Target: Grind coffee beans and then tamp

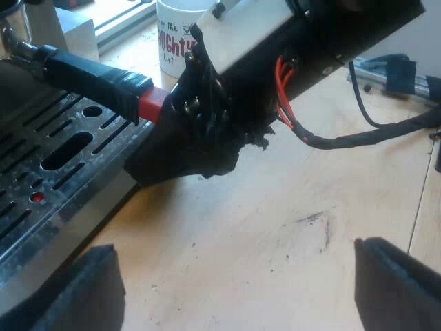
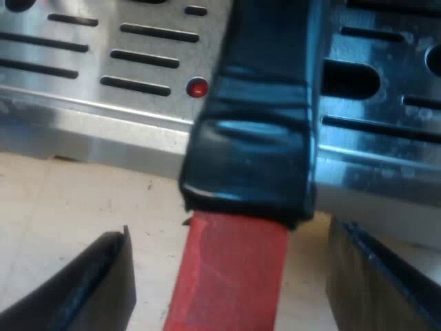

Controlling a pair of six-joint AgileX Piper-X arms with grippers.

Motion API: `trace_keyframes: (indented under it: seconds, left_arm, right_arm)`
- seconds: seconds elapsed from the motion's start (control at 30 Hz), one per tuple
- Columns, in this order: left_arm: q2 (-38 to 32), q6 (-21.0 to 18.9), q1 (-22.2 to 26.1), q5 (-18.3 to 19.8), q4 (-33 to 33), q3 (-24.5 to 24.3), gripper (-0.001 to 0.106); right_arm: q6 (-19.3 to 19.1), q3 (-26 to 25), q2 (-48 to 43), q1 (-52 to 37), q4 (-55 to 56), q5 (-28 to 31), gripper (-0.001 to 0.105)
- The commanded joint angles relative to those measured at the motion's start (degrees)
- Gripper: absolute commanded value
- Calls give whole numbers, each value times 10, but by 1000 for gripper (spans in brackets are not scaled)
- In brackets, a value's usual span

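**Reader:** Where is the holder?

**Describer:** The holder (image 1: 19, 48) points out from the espresso machine. Its dark handle (image 1: 86, 69) runs above the slotted metal drip tray (image 1: 76, 200) without resting on it. The handle's red end (image 1: 151, 105) reaches just past the tray's front edge, over the pale wooden worktop (image 1: 289, 227). I cannot tell whether the metal part is locked into the machine.

**Reader:** What is the right claw doing?

**Describer:** The right claw (image 2: 231, 231) is at the red end. Its two black fingers (image 2: 89, 283) stand apart, one on each side of the red end. A strip of worktop shows between each finger and the red, so the claw is spread and grips nothing.

**Reader:** And the left claw?

**Describer:** The left claw (image 1: 234, 265) hangs over the worktop near the tray's front edge, well apart from the handle. Its fingers are spread wide and there is nothing between them. A small dark smudge (image 1: 313, 219) marks the wood ahead of it.

**Reader:** Anything else nearby?

**Describer:** A white mug (image 1: 176, 38) with printed lettering stands on the worktop beyond the right arm, close to the machine. A small red dot (image 2: 198, 87) sits in the tray just beside the handle.
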Motion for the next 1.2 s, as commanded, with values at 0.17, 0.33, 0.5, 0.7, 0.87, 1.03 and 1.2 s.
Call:
trace_keyframes:
  seconds: [0.17, 0.33, 0.5, 0.7, 0.87, 1.03, 1.2]
  left_arm:
    - [-4, 3, -3, -5, -2, -1, 72]
    - [-4, 3, -3, -5, -2, -1, 72]
    - [-4, 3, -3, -5, -2, -1, 72]
    - [-4, 3, -3, -5, -1, -1, 72]
    - [-4, 3, -3, -5, -1, -1, 72]
    - [-4, 3, -3, -5, -1, -1, 72]
    - [-4, 3, -3, -5, -1, -1, 72]
  right_arm:
    - [-29, -4, 0, -4, -2, 9, 59]
    - [-29, -4, 0, -4, -2, 17, 35]
    - [-29, -4, 0, -4, -2, 17, 13]
    - [-14, -4, -3, -2, -2, 17, 0]
    - [-7, -4, -11, 22, 0, 39, 0]
    - [26, -1, -23, 45, 5, 71, 0]
    - [36, 8, -35, 72, 13, 101, 0]
